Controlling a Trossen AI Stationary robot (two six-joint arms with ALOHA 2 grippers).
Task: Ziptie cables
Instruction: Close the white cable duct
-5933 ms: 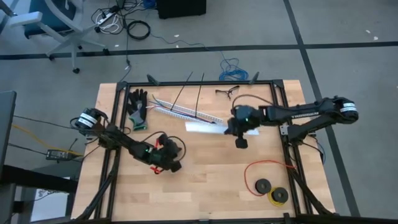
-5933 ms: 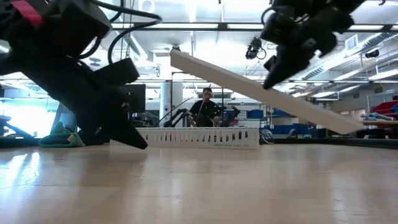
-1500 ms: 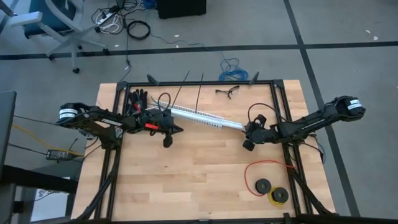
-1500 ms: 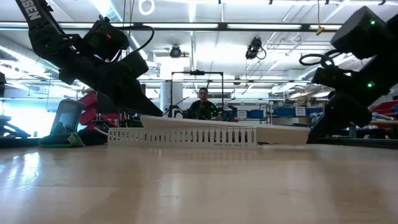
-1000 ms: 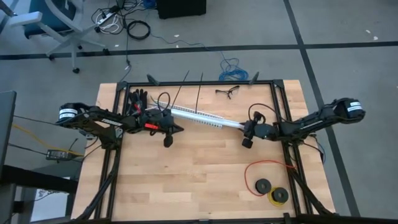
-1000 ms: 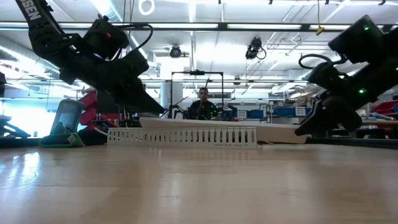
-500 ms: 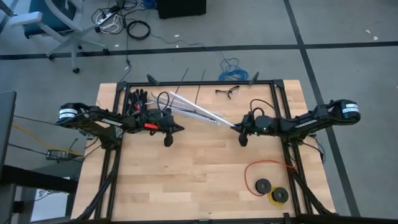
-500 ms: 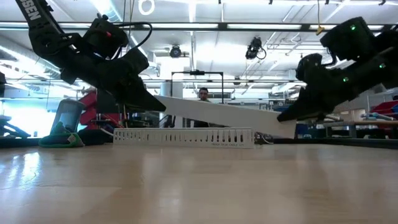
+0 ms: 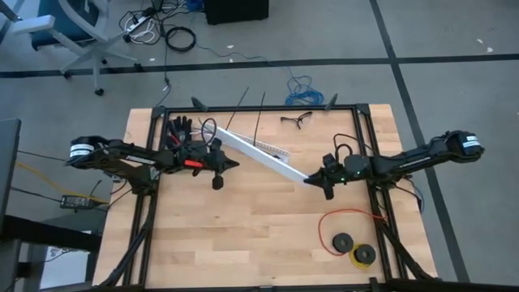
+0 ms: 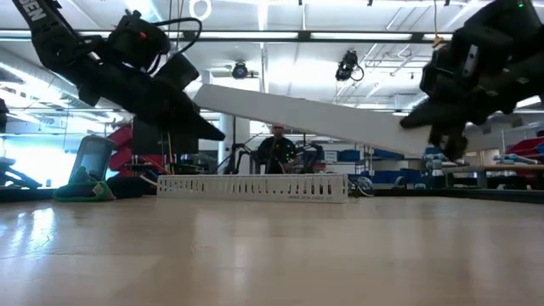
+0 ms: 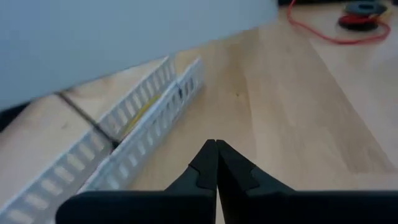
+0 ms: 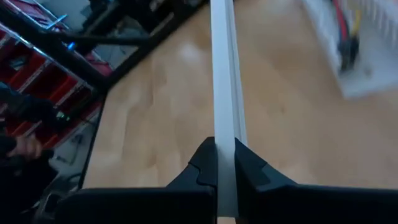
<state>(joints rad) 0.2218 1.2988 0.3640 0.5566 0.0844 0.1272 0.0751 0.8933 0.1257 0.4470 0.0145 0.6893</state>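
Lid strip point(image 9: 263, 156) hangs pinched in right hand point(image 12: 225, 163); left hand point(image 11: 216, 163) clenched empty. Lift tilted, clearing slotted channel point(image 10: 252, 187) on tabletop point(image 9: 259, 235).

Wooden table point(image 9: 243, 235) inside a black frame point(image 9: 268, 106).
On it lie a white slotted channel point(image 10: 252, 187), dark gloves point(image 9: 176, 130), glasses point(image 9: 296, 120), and a red wire loop point(image 9: 345, 221) beside two black spools point(image 9: 353, 247).
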